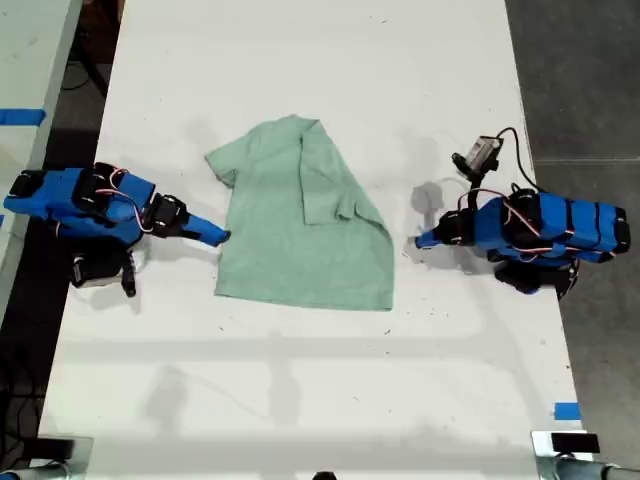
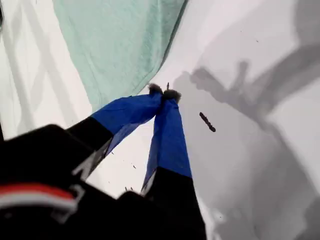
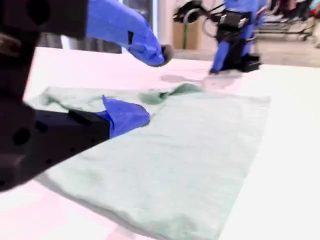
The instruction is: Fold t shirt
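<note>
With one side of the pale mint-green fabric t shirt (image 1: 300, 225) folded over mid-table (image 1: 300, 400), my closed first gripper (image 2: 164, 93) rests off-cloth; my open second gripper (image 3: 142, 82) should next grip the unfolded edge

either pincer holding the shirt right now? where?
Nothing is held. My first pincer is shut empty beside the t shirt; my second pincer is open over its edge.
</note>
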Controlling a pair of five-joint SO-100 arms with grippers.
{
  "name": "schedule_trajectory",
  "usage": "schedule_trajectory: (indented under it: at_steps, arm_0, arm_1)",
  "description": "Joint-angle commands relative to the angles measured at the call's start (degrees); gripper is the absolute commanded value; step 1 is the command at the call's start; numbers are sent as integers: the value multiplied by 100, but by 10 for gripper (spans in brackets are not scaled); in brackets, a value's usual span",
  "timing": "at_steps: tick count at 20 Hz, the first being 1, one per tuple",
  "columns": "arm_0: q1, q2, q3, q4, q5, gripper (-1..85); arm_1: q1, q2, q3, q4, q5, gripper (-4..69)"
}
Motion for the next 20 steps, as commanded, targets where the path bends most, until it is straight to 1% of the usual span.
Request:
schedule_trajectory:
  at_steps: [1, 2, 3, 4, 6, 7, 8, 11, 14, 20]
  arm_0:
    - [-527, 35, -123, -782, 712, -1]
    - [-747, 35, -88, -817, 738, 23]
    - [-949, 35, -18, -817, 993, -1]
    - [-1222, 35, 79, -686, 1301, -1]
    - [-1644, 35, 281, -141, 1195, -1]
    - [-1617, 35, 264, 167, 817, -1]
    - [-1564, 35, 272, 246, 659, -1]
    - [-1731, 35, 299, 378, 387, -1]
    - [-1731, 35, 334, 387, 237, -1]
    - [-1784, 35, 352, 439, 88, -1]
  arm_1:
    - [35, 88, 264, 44, 70, 5]
    - [35, 88, 264, 53, 88, 5]
    - [44, 88, 264, 53, 97, 5]
    - [62, 88, 264, 53, 88, 5]
    - [44, 88, 264, 62, 105, 5]
    - [44, 88, 264, 70, 123, 5]
    - [44, 88, 264, 70, 141, 5]
    - [26, 88, 264, 97, 193, 5]
    - [44, 88, 264, 105, 202, 5]
    - [35, 88, 264, 114, 220, 5]
